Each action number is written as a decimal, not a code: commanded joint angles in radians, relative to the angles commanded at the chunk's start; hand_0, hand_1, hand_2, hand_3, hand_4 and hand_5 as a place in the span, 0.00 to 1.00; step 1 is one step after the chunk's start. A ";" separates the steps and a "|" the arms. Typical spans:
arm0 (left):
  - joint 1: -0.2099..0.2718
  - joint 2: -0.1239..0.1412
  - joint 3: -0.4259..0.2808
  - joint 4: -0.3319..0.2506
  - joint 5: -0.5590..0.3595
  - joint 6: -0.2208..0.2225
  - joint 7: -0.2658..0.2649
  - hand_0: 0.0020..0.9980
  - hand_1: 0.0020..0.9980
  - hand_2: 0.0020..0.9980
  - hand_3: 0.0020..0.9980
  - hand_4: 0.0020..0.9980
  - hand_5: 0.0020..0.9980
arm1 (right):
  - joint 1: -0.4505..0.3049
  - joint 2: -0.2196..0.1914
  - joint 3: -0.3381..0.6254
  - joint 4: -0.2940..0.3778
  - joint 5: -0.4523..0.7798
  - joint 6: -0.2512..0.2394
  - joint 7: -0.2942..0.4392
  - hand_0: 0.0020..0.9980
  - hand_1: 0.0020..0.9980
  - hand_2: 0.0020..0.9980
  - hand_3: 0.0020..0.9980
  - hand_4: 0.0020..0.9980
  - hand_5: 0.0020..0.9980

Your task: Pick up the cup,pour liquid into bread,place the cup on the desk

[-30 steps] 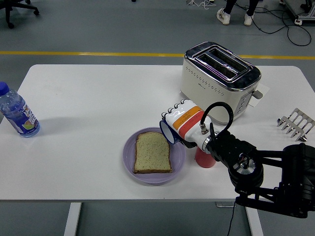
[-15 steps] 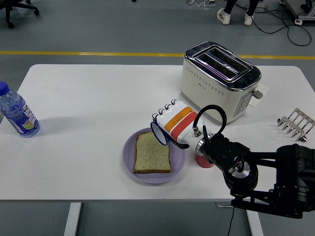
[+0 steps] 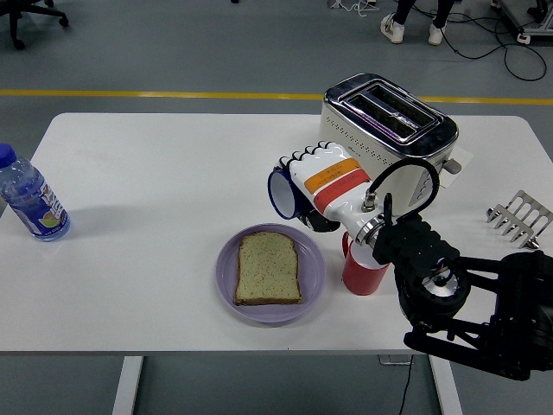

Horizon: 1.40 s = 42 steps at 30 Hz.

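Note:
My right hand point(image 3: 304, 183), white with orange and red bands, is shut on a dark blue cup point(image 3: 279, 194). The cup lies on its side with its mouth facing left. It hangs above the table just beyond the far right rim of the purple plate point(image 3: 226, 281), in front of the toaster. A slice of bread point(image 3: 268, 269) lies flat on the plate. I see no liquid coming out of the cup. The black right arm comes in from the lower right.
A red cup point(image 3: 364, 275) stands right of the plate, partly behind my wrist. A cream toaster point(image 3: 385, 138) stands at the back right. A metal toast rack point(image 3: 519, 216) is at the far right, and a water bottle point(image 3: 31, 199) at the left edge.
My right hand has lifted the cup from over the plate's right edge and drawn it back toward the toaster. Bread and plate have not moved.

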 joint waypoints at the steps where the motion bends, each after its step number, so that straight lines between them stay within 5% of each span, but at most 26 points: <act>1: -0.001 0.000 -0.001 0.000 0.001 0.000 0.000 0.64 0.65 0.66 0.55 0.32 0.84 | -0.013 -0.002 0.032 0.002 0.033 -0.033 0.000 0.39 0.40 0.53 0.56 0.59 0.00; 6: -0.003 0.000 -0.007 0.000 0.003 0.000 0.000 0.64 0.65 0.66 0.55 0.32 0.84 | -0.072 -0.007 0.144 0.010 0.215 -0.176 0.000 0.39 0.40 0.54 0.56 0.58 0.00; 17: -0.005 -0.001 -0.015 0.000 0.008 0.000 0.000 0.64 0.64 0.66 0.55 0.32 0.84 | -0.178 -0.016 0.323 0.028 0.401 -0.336 0.000 0.43 0.42 0.54 0.56 0.58 0.00; 22: -0.004 -0.002 -0.017 0.000 0.010 0.000 0.000 0.64 0.65 0.66 0.55 0.32 0.84 | -0.235 -0.030 0.414 0.048 0.537 -0.339 0.017 0.44 0.43 0.55 0.56 0.58 0.00; 36: -0.005 -0.001 -0.016 0.000 0.017 0.000 0.000 0.64 0.65 0.66 0.55 0.32 0.84 | -0.430 -0.080 0.699 0.107 1.118 -0.318 0.555 0.46 0.43 0.55 0.56 0.57 0.00; 42: -0.005 -0.002 -0.017 0.000 0.019 0.000 0.000 0.64 0.65 0.66 0.55 0.32 0.84 | -0.504 -0.088 0.804 0.095 1.365 -0.240 0.636 0.47 0.43 0.55 0.56 0.57 0.00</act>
